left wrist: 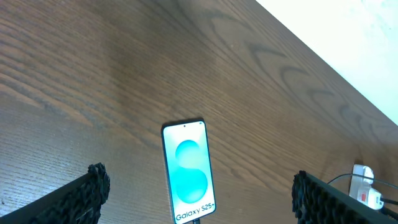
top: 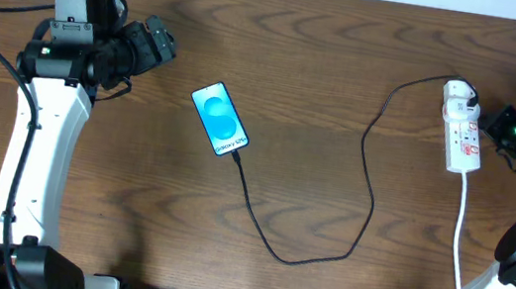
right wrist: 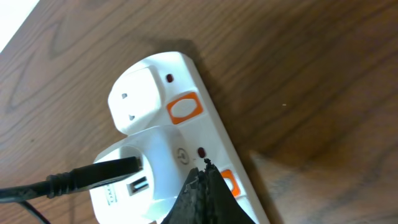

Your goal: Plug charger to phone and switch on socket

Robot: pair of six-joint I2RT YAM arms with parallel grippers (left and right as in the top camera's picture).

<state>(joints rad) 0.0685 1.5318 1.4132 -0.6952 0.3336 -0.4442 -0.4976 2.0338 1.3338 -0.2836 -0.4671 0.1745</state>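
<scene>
- Two arms over one wooden worktop (top: 352, 37), and most of the job looks done to us.
- The charger (top: 370, 204) is the longest thing here. It loops across the middle of the worktop toward the near edge, then runs back up to the far right corner. It's limp and light, so we'd only ever take it by the stiff connector tip, never mid-cable.
- The socket (top: 464, 140) lies along the right edge near the far corner. It's a light plastic strip, so we reckon it could skid if it's poked sideways. Press straight down.
- The phone (top: 220, 119) lies flat, left of centre, screen lit, with the cable's tip at its bottom end. It looks plugged in. It's slick and thin, so if it needs steadying we'd hold it by its long edges.
- The left gripper (top: 161, 44) hovers toward the far left corner with its fingers spread wide, holding nothing.
- The right gripper (right wrist: 204, 180) has its fingers pinched together, empty, tip right at the strip.
- The white plug head (right wrist: 155, 168) sits in the strip, just beside that tip.
- The orange switch (right wrist: 231, 184) is half hidden behind the tip. We can't tell if it's touching.
</scene>
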